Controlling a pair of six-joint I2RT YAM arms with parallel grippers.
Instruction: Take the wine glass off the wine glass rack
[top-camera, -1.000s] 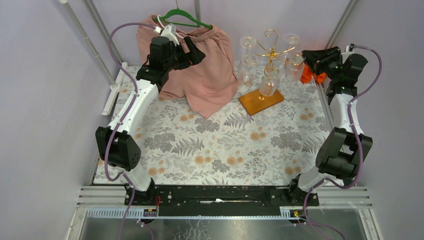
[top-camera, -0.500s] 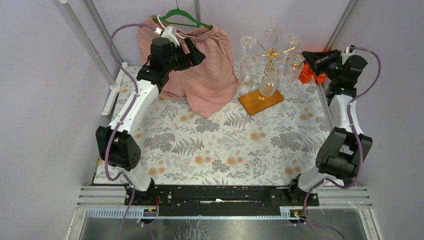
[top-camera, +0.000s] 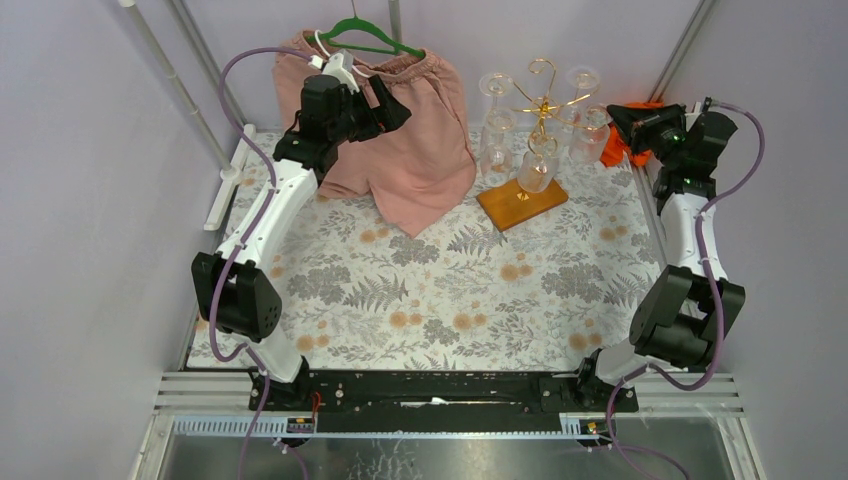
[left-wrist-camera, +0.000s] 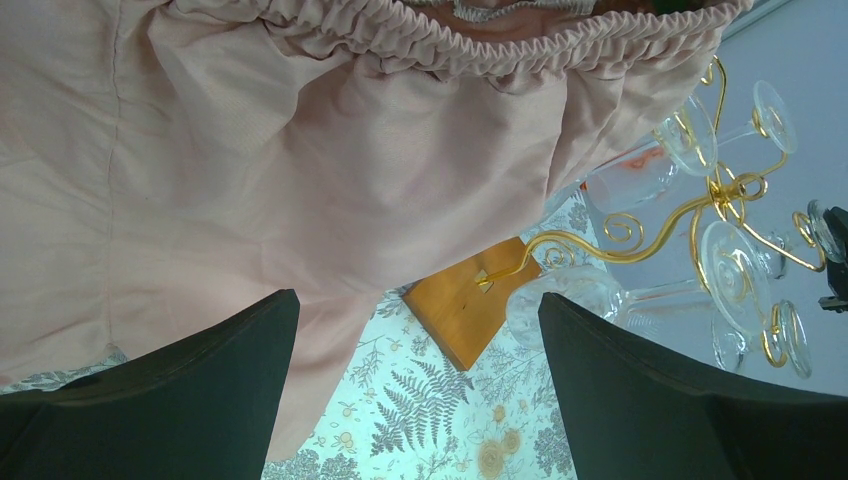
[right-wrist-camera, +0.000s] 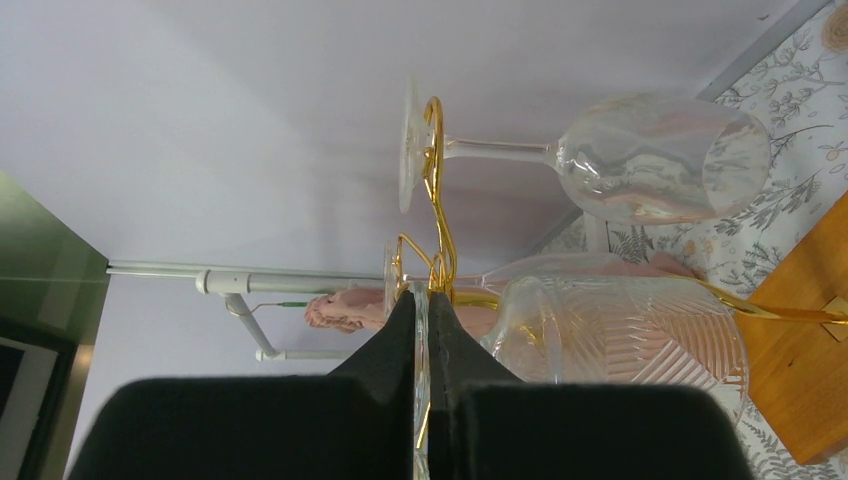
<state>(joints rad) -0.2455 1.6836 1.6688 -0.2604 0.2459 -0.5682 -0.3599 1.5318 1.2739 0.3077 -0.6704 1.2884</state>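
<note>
I seem to work in a lab booth: plain lilac walls (top-camera: 80, 200), silver aluminium frame rail (top-camera: 200, 392), grey floral tablecloth (top-camera: 450, 290).

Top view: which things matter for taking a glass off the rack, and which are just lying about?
Job: rack, glass, right end effector gripping that glass.
Lying about: shorts, hanger, orange object.
</note>
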